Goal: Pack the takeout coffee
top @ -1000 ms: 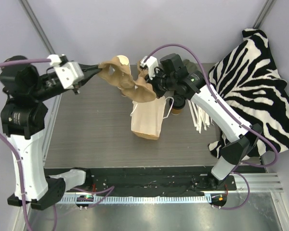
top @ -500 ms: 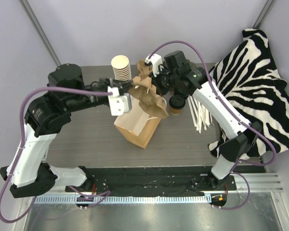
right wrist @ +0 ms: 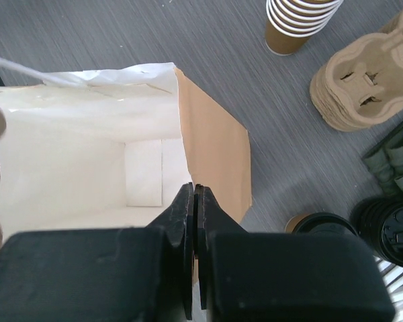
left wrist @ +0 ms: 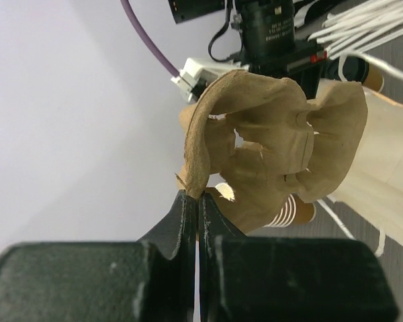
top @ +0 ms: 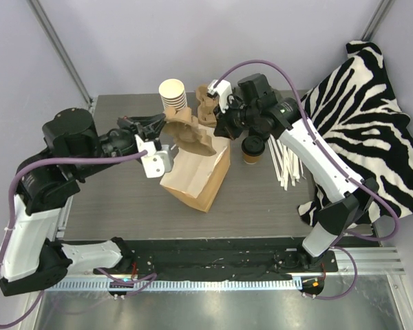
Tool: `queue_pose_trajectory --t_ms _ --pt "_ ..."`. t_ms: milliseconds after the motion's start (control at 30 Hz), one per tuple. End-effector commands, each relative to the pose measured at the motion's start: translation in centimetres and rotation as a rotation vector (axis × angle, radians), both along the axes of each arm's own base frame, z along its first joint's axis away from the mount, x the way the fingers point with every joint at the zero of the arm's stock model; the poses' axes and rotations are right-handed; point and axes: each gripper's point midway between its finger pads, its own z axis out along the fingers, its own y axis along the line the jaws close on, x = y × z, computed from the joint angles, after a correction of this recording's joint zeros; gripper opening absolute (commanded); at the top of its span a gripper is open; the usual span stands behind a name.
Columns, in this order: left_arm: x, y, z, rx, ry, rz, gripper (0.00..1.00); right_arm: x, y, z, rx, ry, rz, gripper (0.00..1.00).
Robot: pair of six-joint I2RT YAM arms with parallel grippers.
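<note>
The takeout coffee (top: 252,148), a small brown cup with a black lid, stands on the table right of the brown paper bag (top: 196,180); its lid also shows in the right wrist view (right wrist: 320,224). My left gripper (top: 164,124) is shut on the edge of a moulded cardboard cup carrier (top: 191,135) and holds it tilted over the bag's open mouth; the left wrist view shows the grip (left wrist: 196,196) and the carrier (left wrist: 269,144). My right gripper (top: 219,130) is shut on the bag's rim (right wrist: 196,191), and the bag's white inside (right wrist: 87,154) is open and empty.
A stack of lidless cups (top: 173,96) and a stack of carriers (top: 206,102) stand behind the bag. Loose black lids (right wrist: 393,228) and white straws (top: 286,165) lie right of the coffee. A zebra cloth (top: 365,117) covers the right side.
My left arm moved the carrier a little right and down over the bag's mouth, then drew back a little. The bag shifted left and tilted, still held by the right gripper.
</note>
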Motion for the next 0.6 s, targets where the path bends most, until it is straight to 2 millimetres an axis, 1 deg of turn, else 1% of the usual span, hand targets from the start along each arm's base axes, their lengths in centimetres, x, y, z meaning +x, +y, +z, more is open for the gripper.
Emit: queue_pose_trajectory --t_ms 0,33,100,200,300,467,533,567 --pt "-0.3 1.8 -1.0 0.055 -0.025 0.042 0.00 -1.0 0.3 3.3 0.062 -0.096 0.057 0.01" --pt "-0.2 1.8 -1.5 0.078 -0.023 0.041 0.00 -1.0 0.4 3.3 0.065 -0.098 0.061 0.01" --pt "-0.3 1.8 -3.3 0.146 -0.005 0.027 0.00 -0.9 0.5 3.8 0.073 -0.103 0.060 0.01" --pt "0.1 1.5 -4.1 0.182 -0.026 0.021 0.00 -1.1 0.9 4.1 0.076 -0.095 0.069 0.01" --pt "0.5 0.8 -4.6 0.201 -0.017 0.007 0.00 -1.6 1.2 3.7 0.067 -0.085 0.083 0.01" --pt "0.2 -0.7 -5.5 0.225 0.006 -0.032 0.00 -2.5 1.6 3.6 0.052 -0.092 0.109 0.01" --pt "-0.1 -1.5 -6.3 0.254 0.014 -0.054 0.00 -2.6 1.7 3.6 0.047 -0.101 0.117 0.01" --pt "-0.1 -1.5 -6.6 0.270 0.012 -0.047 0.00 -2.8 1.7 3.6 0.046 -0.105 0.120 0.01"
